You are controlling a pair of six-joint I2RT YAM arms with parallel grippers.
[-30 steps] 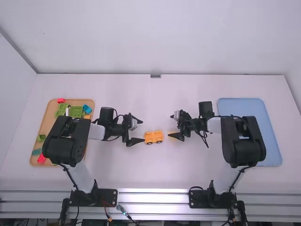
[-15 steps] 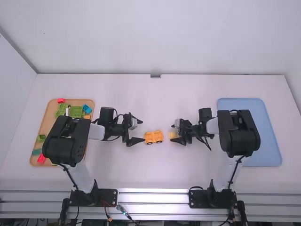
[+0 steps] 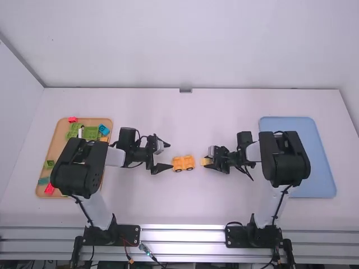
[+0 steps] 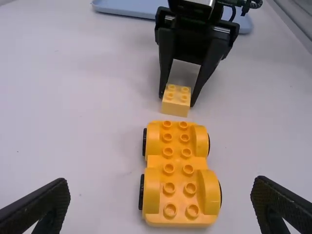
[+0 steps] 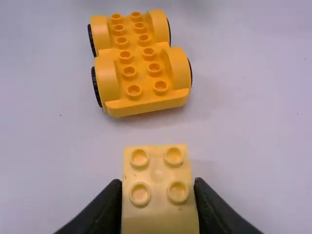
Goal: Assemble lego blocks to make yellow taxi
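White surface: carries both trays and the wheeled base. Left arm passes over the tan tray, right arm over the blue one; both reach inward from their bases

Blue tray: right side, partly covered by the right arm. Tan tray: left side, partly covered by the left arm, holding loose pieces

Left gripper: raised above the surface, just beside the left end of the wheeled base. Jaws wide apart, nothing between them touching either side

Right gripper: near the other end of the base. Jaws closed on the pale yellow block, one on each of two opposite sides

Wheeled base: deeper yellow, upright, black wheels at the sides, raised wheel arches, studs up in two rows. Lies near the middle, between the two grippers

Green pieces: far part of the tan tray, with a blue brick beside them and a red brick at the tray's far edge

Pale yellow block: four studs, facing up. Held apart from the base, just off its right end, roughly in line with it. Whether its underside touches the surface: cannot tell
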